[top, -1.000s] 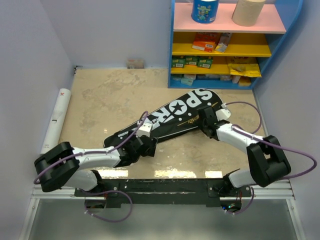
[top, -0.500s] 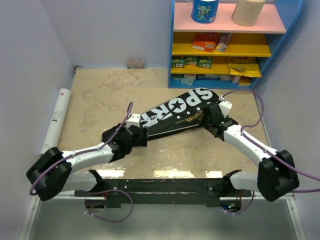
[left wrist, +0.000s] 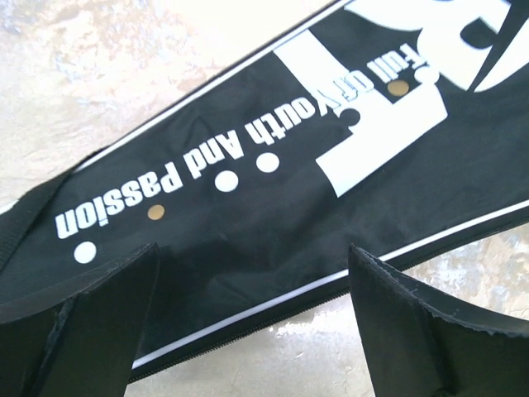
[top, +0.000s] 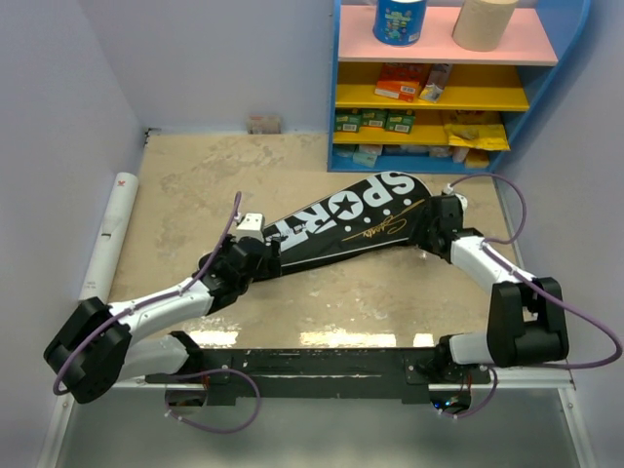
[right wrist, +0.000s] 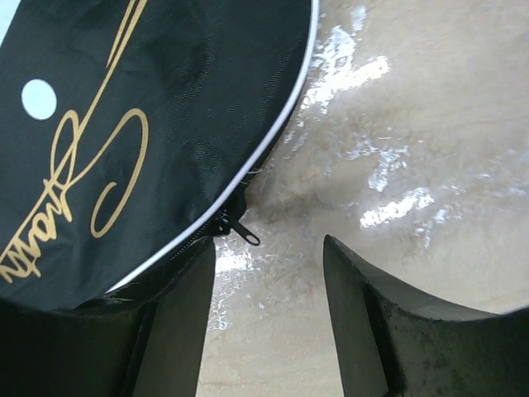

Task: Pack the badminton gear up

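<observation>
On the middle of the table (top: 214,175), the black bag (top: 341,229) lettered SPORT is laid flat and slanted, with its narrow end toward 8 o'clock and its wide round end toward 2 o'clock. What it contains cannot be seen, as only the outer cloth is shown. A white piping line is seen along its border, and a small zip pull (right wrist: 240,229) rests at the edge of the wide end.

The left gripper (top: 268,255) is placed over the narrow end of the bag. Its fingers (left wrist: 99,322) are spread fully apart and nothing is held between them; the printed cloth, its edge and some bare table are seen in the gap.

The right gripper (top: 429,234) is placed at the 4 o'clock edge of the wide end. Its fingers (right wrist: 372,331) are held partly apart with nothing clamped; the zip pull and bare table are seen between them.

The long white tube (top: 109,234) is lying along the wall at 9 o'clock, well apart from the bag.

At 1 o'clock a blue shelf unit (top: 546,117) is standing. On its pink top board a blue-wrapped roll (top: 400,19) and a beige roll (top: 485,21) are kept, and small boxes and packets are kept on the yellow boards below.
</observation>
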`<state>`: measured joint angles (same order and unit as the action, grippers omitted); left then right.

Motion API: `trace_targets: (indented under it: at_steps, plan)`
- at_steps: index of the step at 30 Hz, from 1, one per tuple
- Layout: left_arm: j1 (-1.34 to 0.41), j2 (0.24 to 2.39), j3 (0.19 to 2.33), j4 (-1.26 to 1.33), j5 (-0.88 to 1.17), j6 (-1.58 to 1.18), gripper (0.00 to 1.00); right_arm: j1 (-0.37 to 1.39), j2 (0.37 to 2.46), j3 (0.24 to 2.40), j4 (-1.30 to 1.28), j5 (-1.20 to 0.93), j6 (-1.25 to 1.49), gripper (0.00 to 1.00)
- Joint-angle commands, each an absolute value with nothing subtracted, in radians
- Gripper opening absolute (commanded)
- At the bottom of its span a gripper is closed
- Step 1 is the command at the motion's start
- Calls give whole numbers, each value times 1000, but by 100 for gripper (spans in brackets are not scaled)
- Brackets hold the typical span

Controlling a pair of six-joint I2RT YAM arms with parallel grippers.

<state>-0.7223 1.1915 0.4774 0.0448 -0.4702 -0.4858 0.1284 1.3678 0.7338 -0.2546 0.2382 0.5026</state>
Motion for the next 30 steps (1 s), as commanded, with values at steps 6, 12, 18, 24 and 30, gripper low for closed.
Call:
trace_targets:
  at_steps: [6,12,18,24,30]
  plan:
    - [-698,1127,439,136,-430,-460,100,78,1393,706,-155,8,416,52]
    - [-696,1123,414,163,-397,-454,100,72,1407,695,-161,2,410,46]
    - [-698,1108,393,178,-377,-449,100,51,1423,693,-164,-9,416,42]
    - [-698,1101,385,180,-360,-448,100,38,1459,699,-158,-9,411,36]
    - [-698,1097,385,179,-356,-449,100,31,1503,716,-150,-37,393,31]
